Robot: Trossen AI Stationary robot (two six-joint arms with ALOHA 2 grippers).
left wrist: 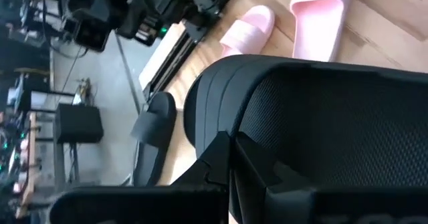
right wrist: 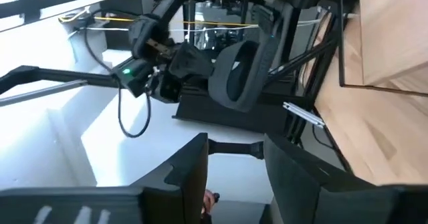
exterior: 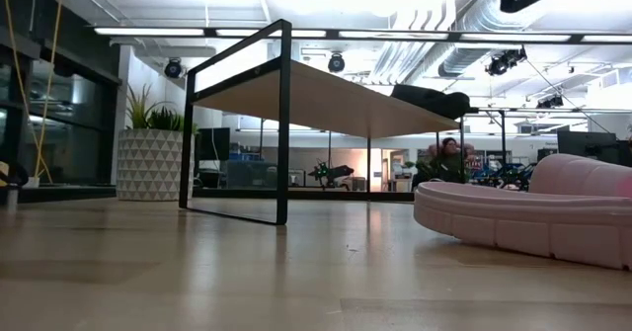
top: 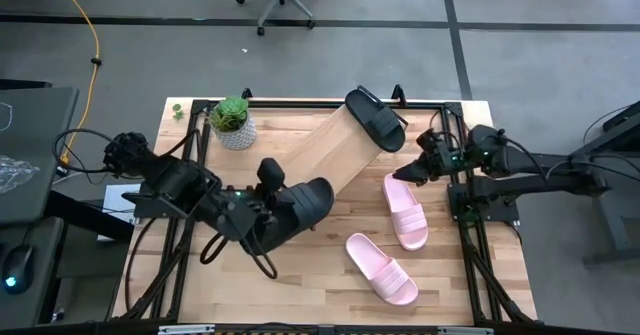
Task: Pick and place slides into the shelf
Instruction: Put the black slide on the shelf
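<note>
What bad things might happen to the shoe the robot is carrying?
The left gripper holds a black slide in the air, so it might slip and drop onto the table. The shelf slants, and the other black slide already sits at its top end, so a careless placement might bump that one or slide down.

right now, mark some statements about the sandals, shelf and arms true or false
1. The left end effector holds a matte black slide sandal off the table. True.
2. Both pale pink slide sandals sit on the slanted light-wood shelf. False: both lie on the wooden tabletop.
3. A second matte black slide sandal rests at the shelf's far end. True.
4. The right end effector grips a pink sandal. False: it is open and empty, near one.
5. The small potted green plant stands on the shelf. False: beside it.
</note>
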